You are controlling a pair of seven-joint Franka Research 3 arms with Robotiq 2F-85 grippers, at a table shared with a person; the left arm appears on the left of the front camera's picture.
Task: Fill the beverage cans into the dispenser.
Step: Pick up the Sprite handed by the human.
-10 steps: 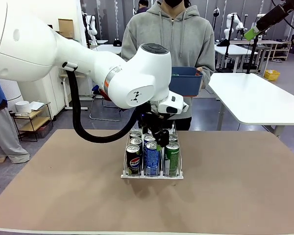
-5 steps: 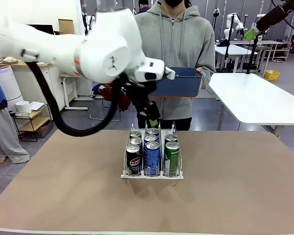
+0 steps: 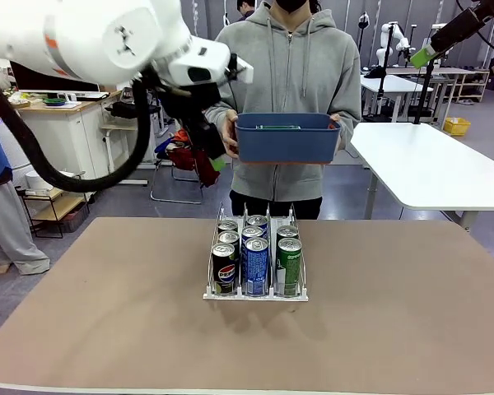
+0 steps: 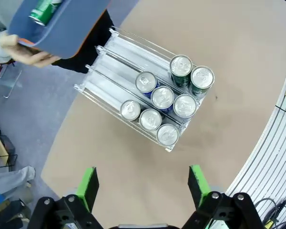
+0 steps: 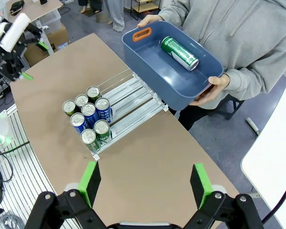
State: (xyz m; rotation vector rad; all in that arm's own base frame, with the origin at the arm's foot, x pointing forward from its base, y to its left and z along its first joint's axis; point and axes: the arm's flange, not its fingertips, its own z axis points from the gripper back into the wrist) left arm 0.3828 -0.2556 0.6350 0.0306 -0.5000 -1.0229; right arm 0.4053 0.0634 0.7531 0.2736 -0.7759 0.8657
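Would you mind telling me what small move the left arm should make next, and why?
Probably move the open left gripper over the blue bin, toward the green can lying inside: it hangs empty beside the bin the person holds out, and the dispenser's green lane holds just two cans.

Table point(image 3: 395, 321): flat tan-brown top, matte, with a pale edge on the robot's side. Directly on it: dispenser point(image 3: 256, 296), clear and white, three lanes, standing near the middle, low lip facing the robot. In it: eight beverage cans point(image 3: 255, 262), upright, crowded at the lip end, three, three and two per lane.
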